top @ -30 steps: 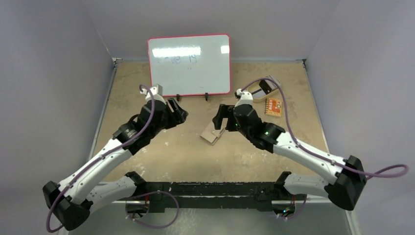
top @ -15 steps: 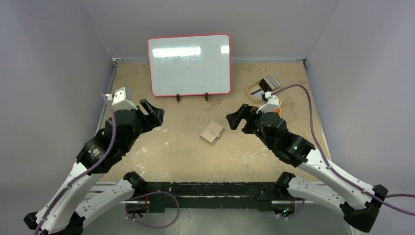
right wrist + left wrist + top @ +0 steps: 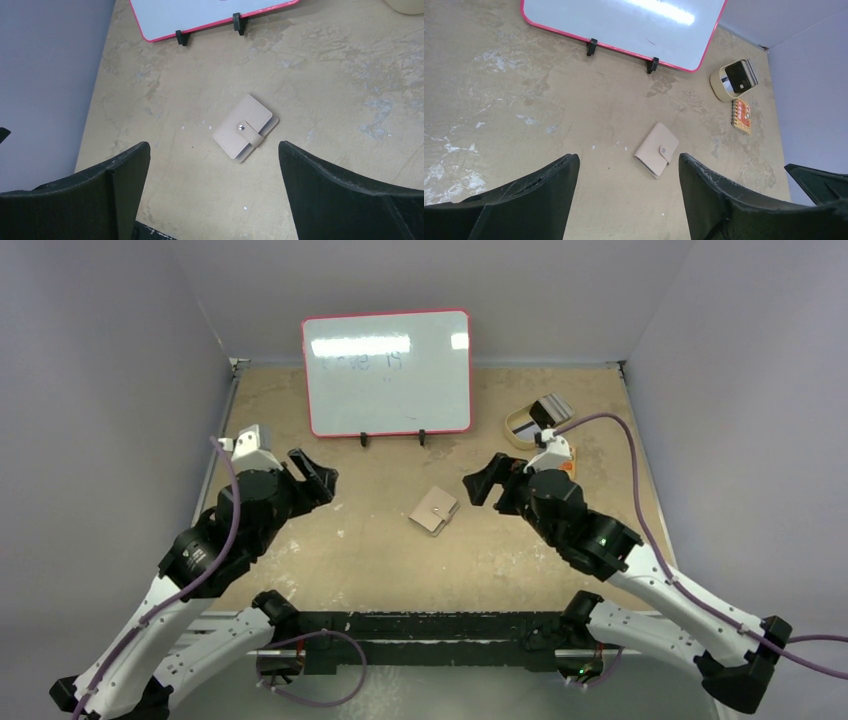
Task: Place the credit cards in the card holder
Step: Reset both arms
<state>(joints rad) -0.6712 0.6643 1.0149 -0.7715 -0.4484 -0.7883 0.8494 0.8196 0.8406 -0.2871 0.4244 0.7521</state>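
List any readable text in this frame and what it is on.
Nothing reads clearly.
Whiteboard: faint marker traces near the top, too blurred to read.
Orange notepad: cover print too small to read.
Card holder: no text.

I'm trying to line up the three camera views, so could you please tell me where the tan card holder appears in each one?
Top external: the card holder lies closed near the picture's centre, in front of the whiteboard.
Left wrist: card holder slightly right of centre, whiteboard along the top edge.
Right wrist: card holder near centre, whiteboard at the top edge.
Shared landmark: the red-framed whiteboard.
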